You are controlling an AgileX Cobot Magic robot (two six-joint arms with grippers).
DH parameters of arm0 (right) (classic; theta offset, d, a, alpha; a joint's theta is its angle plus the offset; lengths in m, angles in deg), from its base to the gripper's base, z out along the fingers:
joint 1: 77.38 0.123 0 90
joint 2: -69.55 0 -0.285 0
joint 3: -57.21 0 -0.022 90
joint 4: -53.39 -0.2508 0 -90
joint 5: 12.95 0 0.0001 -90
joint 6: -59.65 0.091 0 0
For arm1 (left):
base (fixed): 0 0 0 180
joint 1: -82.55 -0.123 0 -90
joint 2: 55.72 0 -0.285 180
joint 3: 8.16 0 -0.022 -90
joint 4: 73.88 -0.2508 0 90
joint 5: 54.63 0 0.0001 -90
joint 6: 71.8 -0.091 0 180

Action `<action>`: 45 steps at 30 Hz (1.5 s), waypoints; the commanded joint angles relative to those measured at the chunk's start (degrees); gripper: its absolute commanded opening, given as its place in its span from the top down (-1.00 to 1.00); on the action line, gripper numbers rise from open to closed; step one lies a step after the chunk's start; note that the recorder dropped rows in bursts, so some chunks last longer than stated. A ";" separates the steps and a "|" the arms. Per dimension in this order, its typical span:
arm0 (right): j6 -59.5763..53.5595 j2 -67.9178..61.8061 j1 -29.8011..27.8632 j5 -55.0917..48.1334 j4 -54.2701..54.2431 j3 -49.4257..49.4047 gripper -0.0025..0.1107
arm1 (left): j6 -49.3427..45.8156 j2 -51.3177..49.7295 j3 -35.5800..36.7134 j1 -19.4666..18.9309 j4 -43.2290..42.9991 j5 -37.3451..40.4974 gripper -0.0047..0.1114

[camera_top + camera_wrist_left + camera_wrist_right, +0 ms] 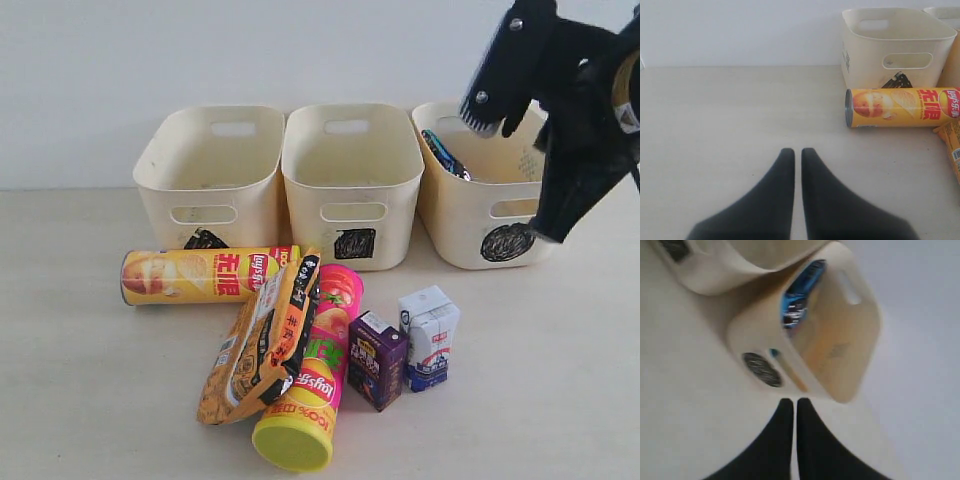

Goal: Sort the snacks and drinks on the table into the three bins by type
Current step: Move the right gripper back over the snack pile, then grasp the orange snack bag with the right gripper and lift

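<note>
Sorting barely begun: blue bag (445, 155) in right bin (458, 215); yellow tube (200, 275), pink tube (318, 375), orange bag (262, 345), purple carton (377, 358), white carton (431, 337) on table (80, 400). Left tool (797, 152), right tool (790, 402) closed, empty.

Exterior camera faces 3 bins (350, 183) head-on; right wrist camera, above, shares the circle-marked bin (840, 340).

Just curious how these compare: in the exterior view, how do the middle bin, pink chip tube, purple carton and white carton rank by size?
1. middle bin
2. pink chip tube, though its lid end lies nearer the camera
3. purple carton and white carton: they look alike, so not ranked
</note>
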 commanded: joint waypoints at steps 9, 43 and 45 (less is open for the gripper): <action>-19.81 -2.18 20.73 6.47 -25.81 0.00 0.96 | 0.49 0.17 -0.24 0.00 0.40 -0.80 0.84; -3.95 -26.96 37.58 8.53 14.76 5.24 -0.18 | 0.49 0.17 -0.24 0.00 0.40 -0.80 0.84; -3.82 -28.92 38.62 5.63 14.76 6.56 -0.18 | 0.49 0.17 -0.24 0.00 0.40 -0.80 0.84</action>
